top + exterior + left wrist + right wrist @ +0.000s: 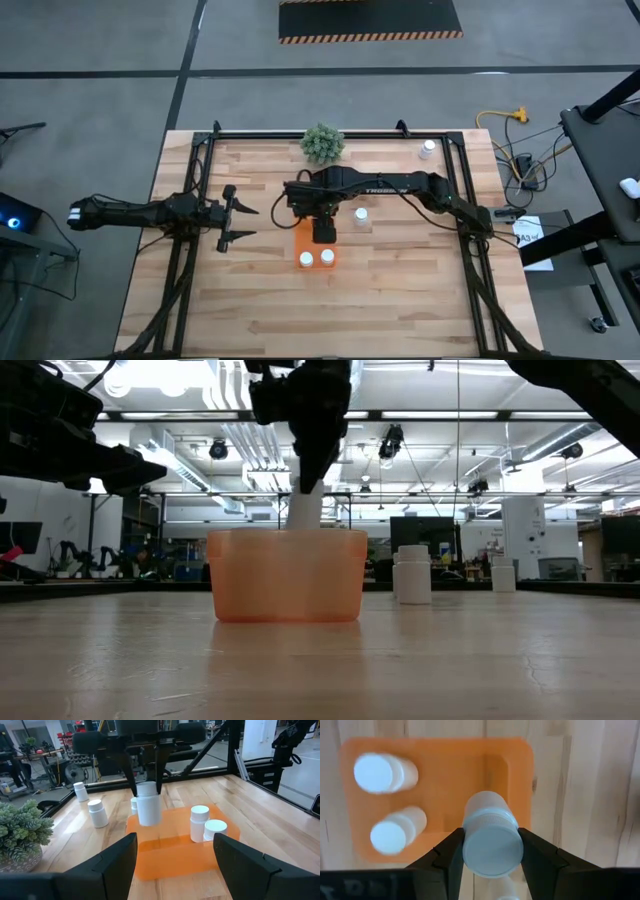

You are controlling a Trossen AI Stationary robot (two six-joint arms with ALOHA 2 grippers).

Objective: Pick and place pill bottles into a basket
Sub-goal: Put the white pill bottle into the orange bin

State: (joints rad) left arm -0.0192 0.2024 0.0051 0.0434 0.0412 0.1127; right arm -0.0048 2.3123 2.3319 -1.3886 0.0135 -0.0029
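The orange basket (314,243) stands mid-table with two white pill bottles (305,259) (327,257) upright in its near end. My right gripper (322,228) hangs over the basket's far end, shut on a third bottle (148,806). Its own wrist view (492,851) shows the bottle from above. My left gripper (240,222) is open and empty, left of the basket, with its fingers (116,865) pointing at it. Three more bottles stand upright on the table (361,214) (428,149) (97,812). My right gripper pinches the bottle between its two fingers at the cap (469,845), one finger (131,775) on each side. The fingers come from above, pointing down. The bottle hangs upright below them, with its lower end (303,520) about level with the basket's rim (287,536).
A small green plant (322,143) stands at the table's far edge, behind the basket. Black frame rails (190,200) run along the table's left and right sides and its far edge. The wood in front of the basket (320,310) is bare.
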